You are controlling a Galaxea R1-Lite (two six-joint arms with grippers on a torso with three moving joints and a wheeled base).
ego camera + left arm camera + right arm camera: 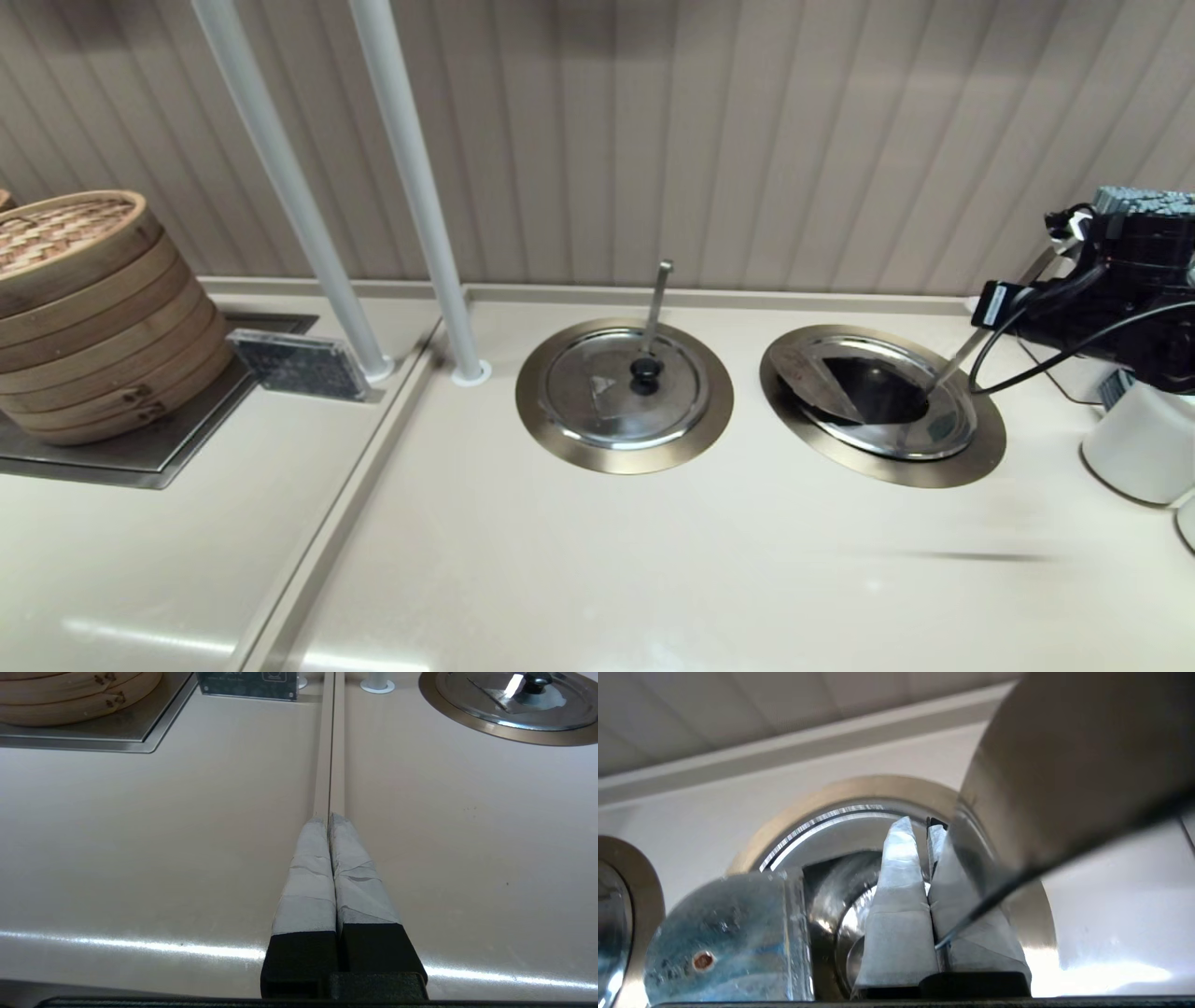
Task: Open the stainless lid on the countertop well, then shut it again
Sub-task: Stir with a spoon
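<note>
The countertop well [982,455] with the slanting ladle handle [962,359] is on the right of the counter. The stainless lid [936,427] stands partly open. One flap [810,373] is folded back to the left, baring a dark opening [878,387]. The black knob is hidden. My right arm [1130,280] hovers at the well's right side, level with the handle's top. In the right wrist view the right gripper [920,828] is shut on the ladle handle, facing the well [859,788]. The raised flap [724,938] flanks it. My left gripper [329,817] is shut above the counter seam.
The twin lid [607,392], with a black knob and an upright ladle handle, covers the middle well. A bamboo steamer stack [84,308] sits far left beside a dark placard [299,364]. Two white poles [420,196] rise behind. A white container [1139,448] stands under my right arm.
</note>
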